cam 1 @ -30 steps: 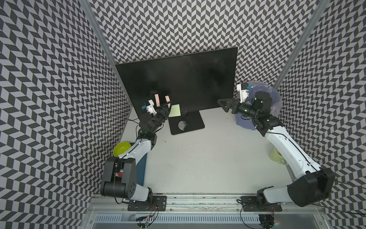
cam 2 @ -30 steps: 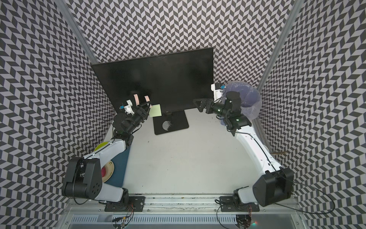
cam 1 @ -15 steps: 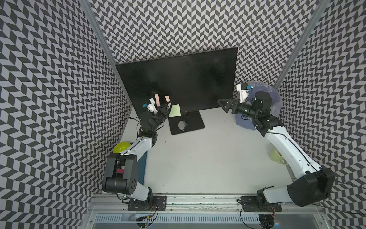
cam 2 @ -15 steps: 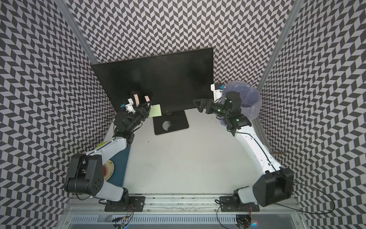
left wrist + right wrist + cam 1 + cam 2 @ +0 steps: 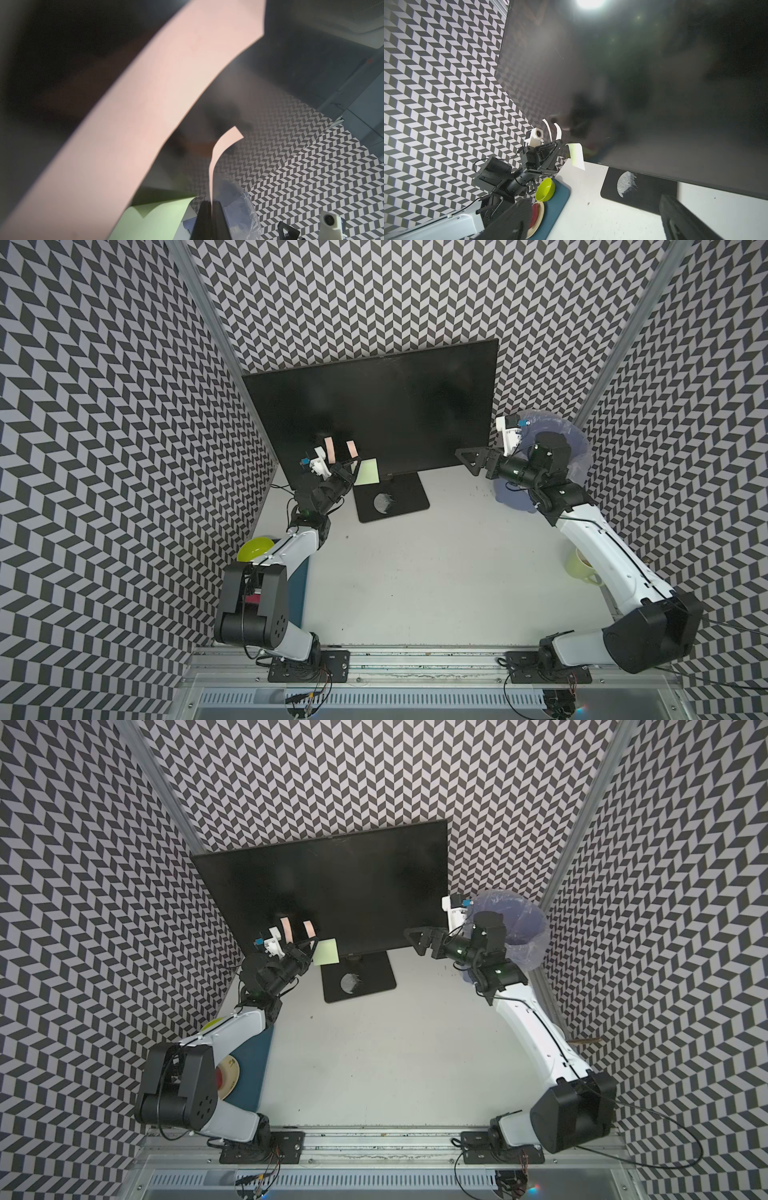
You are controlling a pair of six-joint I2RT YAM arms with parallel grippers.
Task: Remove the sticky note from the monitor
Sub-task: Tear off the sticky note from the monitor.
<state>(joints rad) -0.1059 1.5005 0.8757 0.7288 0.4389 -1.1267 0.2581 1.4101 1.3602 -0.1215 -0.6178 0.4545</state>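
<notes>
The black monitor (image 5: 374, 406) stands at the back on its flat base (image 5: 405, 506). Two curled pink sticky notes (image 5: 351, 448) (image 5: 329, 450) stand off the screen's lower left, and a green sticky note (image 5: 368, 471) hangs at the bottom edge beside them. My left gripper (image 5: 354, 467) is shut on the lower end of the pink note nearer the green one. In the left wrist view that note (image 5: 218, 149) rises edge-on from the closed jaws (image 5: 211, 202). My right gripper (image 5: 469, 458) hangs open by the monitor's lower right corner, holding nothing.
A bin lined with a clear bag (image 5: 557, 435) sits behind the right arm. A teal tray (image 5: 297, 593) at the left carries a yellow-green bowl (image 5: 254, 549) and a plate (image 5: 228, 1073). A pale green mug (image 5: 579, 566) stands at the right wall.
The left gripper's jaws have closed onto the pink sticky note. Both arms have stayed almost where they were.
</notes>
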